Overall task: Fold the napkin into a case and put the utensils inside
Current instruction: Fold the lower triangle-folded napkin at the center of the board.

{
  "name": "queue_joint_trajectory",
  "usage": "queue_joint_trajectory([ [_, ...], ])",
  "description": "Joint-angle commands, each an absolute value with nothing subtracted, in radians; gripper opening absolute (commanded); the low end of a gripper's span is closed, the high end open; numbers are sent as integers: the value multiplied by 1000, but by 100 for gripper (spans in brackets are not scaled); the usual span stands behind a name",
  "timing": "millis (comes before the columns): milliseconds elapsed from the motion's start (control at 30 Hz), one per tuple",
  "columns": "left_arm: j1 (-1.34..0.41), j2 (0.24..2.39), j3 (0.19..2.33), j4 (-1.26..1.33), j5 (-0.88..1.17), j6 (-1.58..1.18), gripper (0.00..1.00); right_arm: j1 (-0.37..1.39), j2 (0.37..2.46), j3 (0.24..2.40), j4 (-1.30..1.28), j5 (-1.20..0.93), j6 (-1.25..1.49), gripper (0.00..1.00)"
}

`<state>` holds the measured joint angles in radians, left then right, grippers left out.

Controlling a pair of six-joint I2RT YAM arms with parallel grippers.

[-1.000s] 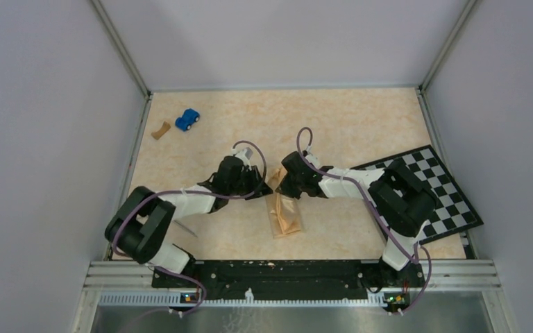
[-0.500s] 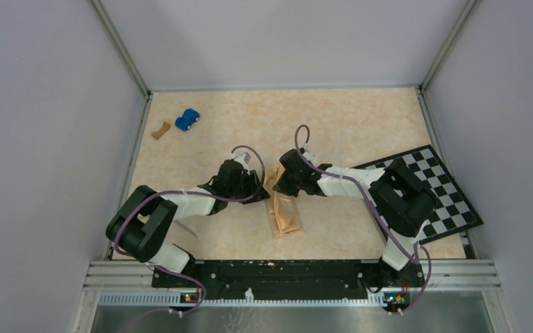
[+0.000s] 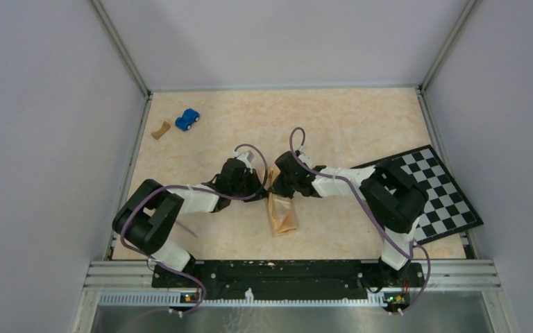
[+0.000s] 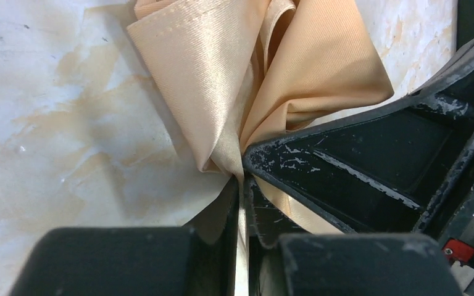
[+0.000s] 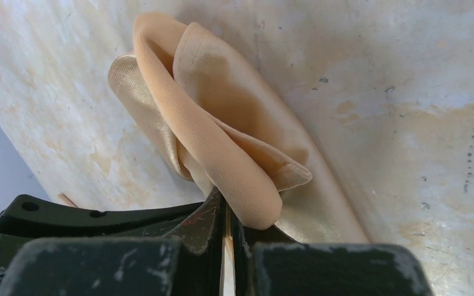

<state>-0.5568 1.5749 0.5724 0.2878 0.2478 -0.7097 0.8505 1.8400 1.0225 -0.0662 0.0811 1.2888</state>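
Tan-orange cloth, the napkin (image 3: 282, 214), lies folded into a narrow oblong well to the left of the checkerboard (image 3: 451, 198) in the top view. Its long side runs toward the arm bases. The left claw (image 3: 258, 186) and the right claw (image 3: 276, 182) meet at its far end, close together. Whether anything is inside the fold cannot be told from here. One thin grey utensil (image 3: 187, 228) lies bare on the table farther left of the checkerboard, beside the left arm and apart from the napkin. A blue toy car (image 3: 188, 119) and a small brown scrap (image 3: 159, 130) sit farther left again, toward the back.

The left wrist view shows what the top view hides. The left claw (image 4: 242, 203) is nearly closed, pinching a gathered edge of the napkin (image 4: 222, 74), which fans out in shiny pleats. The other arm's black body presses in just beside the cloth.

In the right wrist view, the right claw (image 5: 227, 231) is closed on a thin strip of the napkin (image 5: 222, 123), which bulges up in a rolled loop above the jaws.
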Motion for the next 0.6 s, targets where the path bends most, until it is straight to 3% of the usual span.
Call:
queue_joint_trajectory([
  [0,-557,1548,559,232,193,-646,16,870,1872,1043,-24,83,1322,0],
  [200,-557,1398,499,193,232,-636,56,868,1868,1033,-22,86,1328,0],
  [333,-565,1347,488,185,269,-649,62,867,1862,1028,-20,89,1330,0],
  [433,-594,1382,519,170,245,-655,81,866,1859,1026,-14,86,1335,0],
  [567,-632,1491,589,111,186,-670,80,865,1857,1026,-9,76,1339,0],
])
